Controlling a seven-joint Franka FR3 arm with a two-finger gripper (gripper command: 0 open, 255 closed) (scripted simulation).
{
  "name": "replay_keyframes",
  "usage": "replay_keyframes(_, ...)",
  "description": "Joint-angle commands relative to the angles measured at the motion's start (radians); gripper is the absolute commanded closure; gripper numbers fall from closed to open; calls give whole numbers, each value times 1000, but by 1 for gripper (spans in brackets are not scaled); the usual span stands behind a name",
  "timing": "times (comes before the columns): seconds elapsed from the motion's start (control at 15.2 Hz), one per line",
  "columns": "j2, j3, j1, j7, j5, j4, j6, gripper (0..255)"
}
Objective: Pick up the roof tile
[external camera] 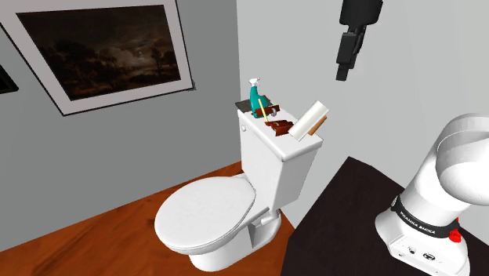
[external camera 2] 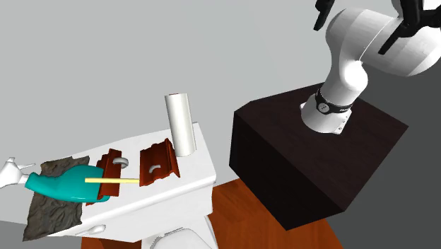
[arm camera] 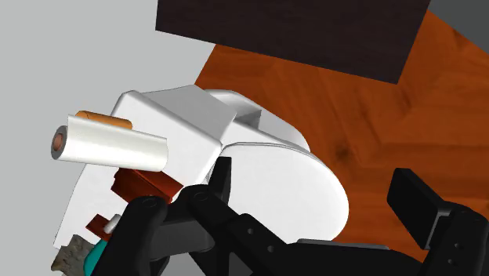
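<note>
On the white toilet tank lid lies a brown-red ridged roof tile, with a second similar piece behind it. The second exterior view has the nearer roof tile beside a white roll and the other piece by a teal spray bottle. My gripper hangs high above and to the shoulder view's right of the tank, apart from everything. In the wrist view the gripper is open, nothing between its fingers, with the roof tile beyond one finger.
The white roll leans at the tank's near end. A teal spray bottle, a thin yellow stick and a dark cloth share the lid. The toilet bowl stands below on wood floor. The dark stand is close by.
</note>
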Motion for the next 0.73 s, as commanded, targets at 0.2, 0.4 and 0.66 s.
replay_keyframes(0.2, 95, 39, -6, 15, -49, -9, 79, 0)
replay_keyframes(0.4, 199, 76, -16, 39, -105, -7, 153, 0)
replay_keyframes(0.66, 348, 122, -35, 84, -193, 12, 238, 0)
